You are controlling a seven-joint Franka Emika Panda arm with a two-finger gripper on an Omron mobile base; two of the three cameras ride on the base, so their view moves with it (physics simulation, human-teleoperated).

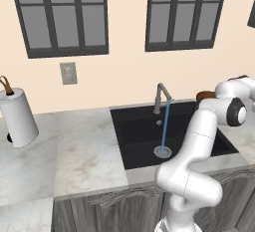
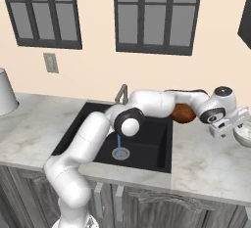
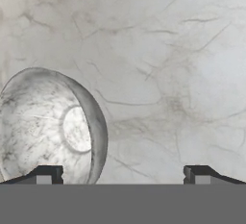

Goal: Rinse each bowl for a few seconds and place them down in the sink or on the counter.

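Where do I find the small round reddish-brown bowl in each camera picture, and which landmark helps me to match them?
Left base view: the reddish-brown bowl sits far right, past the black sink's far right corner, partly behind the arm.
Right base view: right of centre, beside the sink's right rim, half hidden by the forearm.
Hand view: it faces the marble counter.
Shared landmark: the grey gooseneck tap, running water.

Cream wall (image 1: pixel 124 71) with two dark-framed windows (image 1: pixel 60 14) and a switch plate (image 1: pixel 68 73).
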